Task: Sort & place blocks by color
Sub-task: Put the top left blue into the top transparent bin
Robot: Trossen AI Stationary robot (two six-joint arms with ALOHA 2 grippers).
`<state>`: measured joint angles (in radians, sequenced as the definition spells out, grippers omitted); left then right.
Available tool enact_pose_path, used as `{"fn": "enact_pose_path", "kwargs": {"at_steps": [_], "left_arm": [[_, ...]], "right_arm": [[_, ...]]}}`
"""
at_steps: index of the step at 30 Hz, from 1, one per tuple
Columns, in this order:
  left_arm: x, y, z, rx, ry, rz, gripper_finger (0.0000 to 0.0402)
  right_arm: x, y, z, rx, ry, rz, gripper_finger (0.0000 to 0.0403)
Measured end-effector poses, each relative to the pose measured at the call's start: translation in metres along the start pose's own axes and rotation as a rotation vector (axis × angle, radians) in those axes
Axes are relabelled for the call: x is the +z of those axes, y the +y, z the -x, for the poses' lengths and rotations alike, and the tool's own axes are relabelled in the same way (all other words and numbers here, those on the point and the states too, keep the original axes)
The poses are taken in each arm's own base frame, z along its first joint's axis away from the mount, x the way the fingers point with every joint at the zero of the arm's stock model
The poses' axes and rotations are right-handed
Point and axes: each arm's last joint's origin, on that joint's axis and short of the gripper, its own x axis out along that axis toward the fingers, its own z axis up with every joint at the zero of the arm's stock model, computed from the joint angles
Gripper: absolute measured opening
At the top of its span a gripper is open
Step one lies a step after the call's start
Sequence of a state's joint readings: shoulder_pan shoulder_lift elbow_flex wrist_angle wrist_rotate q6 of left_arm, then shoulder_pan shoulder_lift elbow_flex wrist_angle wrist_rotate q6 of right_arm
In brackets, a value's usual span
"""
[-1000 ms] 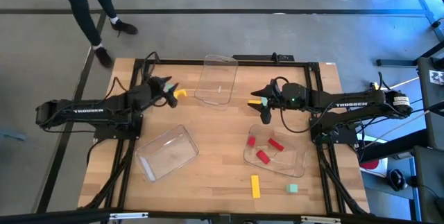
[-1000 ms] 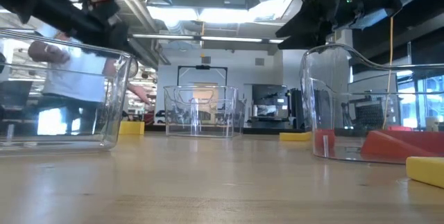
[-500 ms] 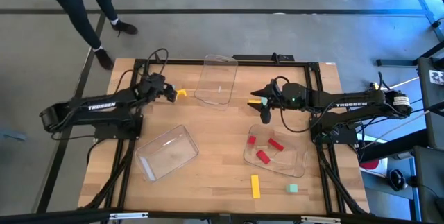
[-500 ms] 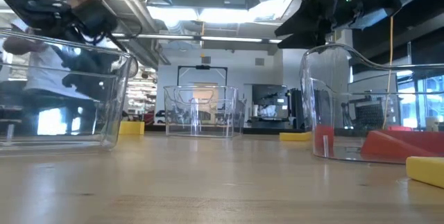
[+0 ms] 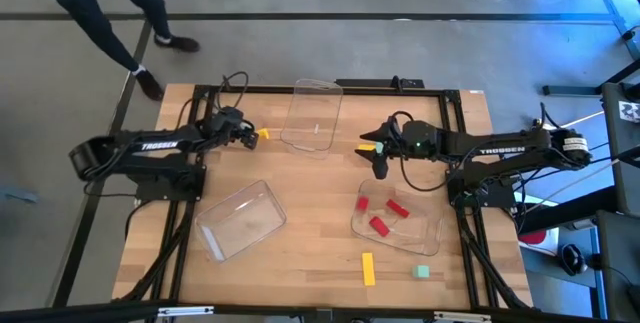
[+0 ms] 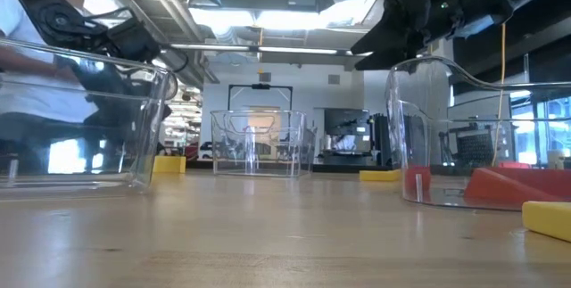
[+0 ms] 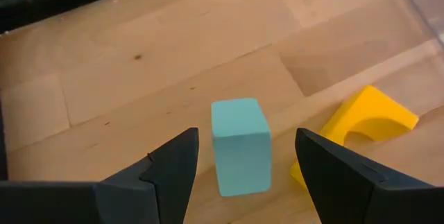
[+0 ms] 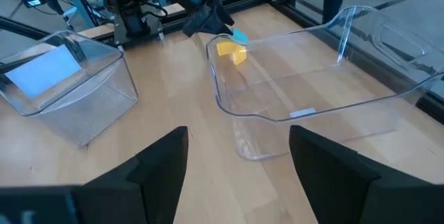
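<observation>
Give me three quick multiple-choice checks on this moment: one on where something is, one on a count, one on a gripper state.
1. Where is the mint block in the left wrist view?
A. inside a tray
B. on the bare table between the left gripper's fingers
C. on top of the yellow arch block

2. How many red blocks lie in the tray nearest the right arm?
A. one
B. three
C. five

3. What is the right gripper doing?
A. open, holding nothing
B. shut on a red block
C. shut on a tray rim

Answers:
1 B: it stands on wood between the dark fingers, beside the yellow arch block.
2 B: the high view shows three.
3 A: its fingers stand apart, empty.
</observation>
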<state>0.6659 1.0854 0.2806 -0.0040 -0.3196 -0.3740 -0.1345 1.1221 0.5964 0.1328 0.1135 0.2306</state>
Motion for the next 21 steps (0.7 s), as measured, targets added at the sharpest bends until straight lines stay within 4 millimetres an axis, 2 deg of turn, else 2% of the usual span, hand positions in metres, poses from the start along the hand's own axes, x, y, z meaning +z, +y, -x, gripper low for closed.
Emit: {"fn": "enact_pose_path", "kwargs": {"at_steps": [12, 21], "left_arm": [[-0.009, -0.001, -0.014, 0.0, 0.088, -0.012, 0.0235], [-0.006, -0.002, -0.017, 0.03, 0.038, -0.003, 0.0226]], "right_arm": [[0.0, 0.0, -0.001, 0.002, -0.004, -0.001, 0.0252], [0.001, 0.0, -0.001, 0.004, -0.011, 0.0, 0.0252]]}}
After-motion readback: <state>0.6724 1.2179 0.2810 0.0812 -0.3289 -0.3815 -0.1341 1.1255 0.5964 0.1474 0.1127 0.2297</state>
